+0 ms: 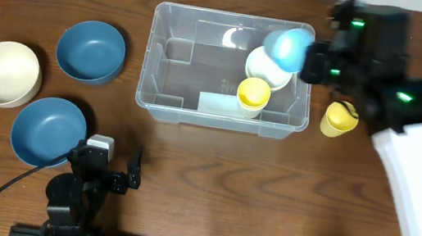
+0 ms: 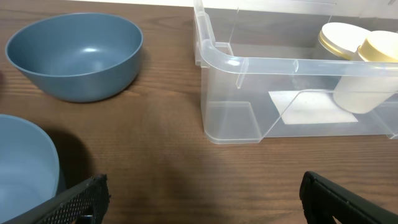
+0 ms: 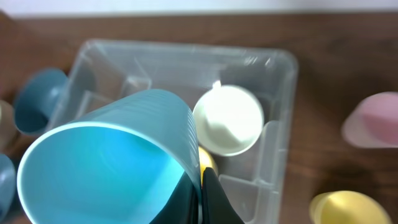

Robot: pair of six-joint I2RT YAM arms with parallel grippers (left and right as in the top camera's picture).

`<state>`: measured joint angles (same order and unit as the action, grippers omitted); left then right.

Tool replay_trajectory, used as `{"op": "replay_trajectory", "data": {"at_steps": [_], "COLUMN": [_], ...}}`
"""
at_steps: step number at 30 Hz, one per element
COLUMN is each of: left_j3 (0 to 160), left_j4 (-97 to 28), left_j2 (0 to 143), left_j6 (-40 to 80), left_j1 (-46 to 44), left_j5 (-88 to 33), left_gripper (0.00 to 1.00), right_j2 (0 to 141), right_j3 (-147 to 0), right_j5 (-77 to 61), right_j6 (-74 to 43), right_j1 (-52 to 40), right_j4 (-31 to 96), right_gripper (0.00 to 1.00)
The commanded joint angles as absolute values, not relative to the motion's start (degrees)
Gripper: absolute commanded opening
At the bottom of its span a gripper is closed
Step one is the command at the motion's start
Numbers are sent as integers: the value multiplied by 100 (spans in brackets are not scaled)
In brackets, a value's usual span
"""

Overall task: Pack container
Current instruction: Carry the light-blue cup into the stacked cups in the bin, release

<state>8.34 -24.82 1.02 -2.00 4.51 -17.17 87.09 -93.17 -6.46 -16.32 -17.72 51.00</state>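
Note:
The clear container [image 1: 173, 26] stands at the table's middle, with a white label on its base. Inside it at the right are a cream cup [image 1: 266, 69] and a yellow cup [image 1: 252, 95]. My right gripper [image 3: 200, 186] is shut on the wall of a light blue cup [image 1: 289, 48] and holds it above the container's right end. In the right wrist view the blue cup [image 3: 106, 168] fills the lower left, over the container [image 3: 273, 62] and cream cup [image 3: 228, 119]. My left gripper [image 2: 202, 196] is open and empty, low near the table's front, facing the container [image 2: 249, 65].
A yellow cup [image 1: 338, 119] stands on the table right of the container. A pink cup [image 3: 376, 121] shows in the right wrist view. Left of the container are two blue bowls [image 1: 91, 51] [image 1: 48, 130] and a cream bowl [image 1: 4, 72].

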Motion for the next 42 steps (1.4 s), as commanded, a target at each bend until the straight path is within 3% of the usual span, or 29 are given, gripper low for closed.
{"op": "replay_trajectory", "data": {"at_steps": [1,8,21,41,42], "left_j3": [720,720,720,720,720], "left_j4": [-2493,-2493,-2493,-2493,-2493], "left_j2": [97,97,97,97,97], "left_j6": [-298,-298,-298,-298,-298], "left_j1": [486,486,486,486,486], "left_j5": [-1688,-1688,-1688,-1688,-1688], "left_gripper": [98,98,98,98,98], "right_j2": [9179,9859,9902,10272,10285], "right_j3": [-9299,-9299,-9292,-9268,-9266], "right_j5": [-279,-281,-115,130,130], "right_j6": [-1844,-2060,-2071,-2119,-2117], "right_j1": [-2038,-2202,-2545,-2554,-2552], "right_j4": [5068,5118,5752,5749,5756], "right_gripper": [1,1,1,1,7]}}
